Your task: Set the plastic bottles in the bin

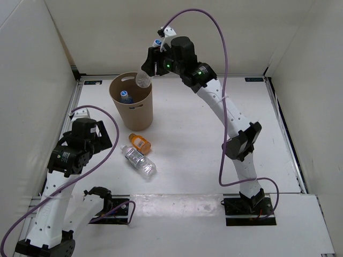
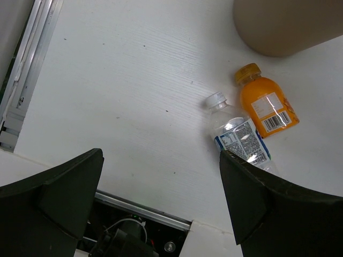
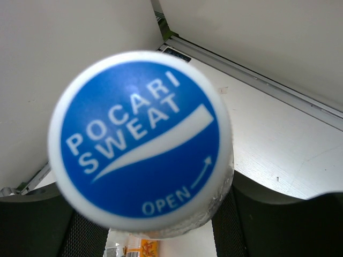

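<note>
White walls closed off a white tabletop [image 1: 203, 134] on three sides. On it, toward 10 o'clock from its middle in the overhead view, stood the tan bin [image 1: 140, 115], upright, with a blue-capped bottle [image 1: 125, 96] already lying inside.

The right arm reached out to the far side, and the right fingers [image 3: 278, 219] were closed on the neck end of a clear bottle [image 1: 143, 77]. The bottle hung tilted, cap up and away toward 1 o'clock, its base at the bin's rim on the 1 o'clock side of the opening (I could not tell whether it touched the rim). From the right wrist, its blue cap [image 3: 139, 142], printed POCARI SWEAT, filled most of the view, with a dark finger on either side below it.

The left fingers [image 2: 64, 198] stood wide apart and held nothing, hovering above bare tabletop. Two bottles lay on their sides toward 2 o'clock from the gap between them: the orange bottle [image 2: 265, 107] with its white barcode label, and just beside it, at its 8 o'clock, the clear bottle with a blue label [image 2: 241, 136]. That one's lower end ran behind the tip of the right-hand finger in the left wrist view. Overhead, both lay near the bin, at about 6 o'clock from it, well apart from the right arm.
</note>
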`<state>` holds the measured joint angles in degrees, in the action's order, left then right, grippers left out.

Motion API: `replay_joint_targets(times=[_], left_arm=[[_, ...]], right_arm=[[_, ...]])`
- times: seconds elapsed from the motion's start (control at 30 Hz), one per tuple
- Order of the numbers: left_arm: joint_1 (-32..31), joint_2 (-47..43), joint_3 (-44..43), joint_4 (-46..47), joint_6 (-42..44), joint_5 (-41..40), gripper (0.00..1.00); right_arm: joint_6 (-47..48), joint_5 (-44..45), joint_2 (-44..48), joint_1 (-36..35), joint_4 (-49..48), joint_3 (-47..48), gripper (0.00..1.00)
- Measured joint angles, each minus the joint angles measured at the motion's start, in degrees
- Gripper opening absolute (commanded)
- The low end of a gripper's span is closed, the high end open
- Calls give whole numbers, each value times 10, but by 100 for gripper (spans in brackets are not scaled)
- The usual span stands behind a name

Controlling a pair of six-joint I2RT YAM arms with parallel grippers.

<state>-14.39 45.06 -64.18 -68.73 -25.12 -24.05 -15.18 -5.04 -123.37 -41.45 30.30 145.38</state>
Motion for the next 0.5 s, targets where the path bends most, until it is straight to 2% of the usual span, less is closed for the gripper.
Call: replay_joint_targets(times=[0.3,0.33,0.43,0.5], left_arm=[[0,1,0,0,0,2,100],[0,1,0,0,0,2,100],[0,1,0,0,0,2,100],[0,1,0,0,0,2,100]], right_arm=[[-4,-5,-3,-5,2,0,67],[-6,-5,-4,-6,2,0,78],[-14,-5,-7,-5,3,0,90],[-19,-7,-8,-1,9,1,90]])
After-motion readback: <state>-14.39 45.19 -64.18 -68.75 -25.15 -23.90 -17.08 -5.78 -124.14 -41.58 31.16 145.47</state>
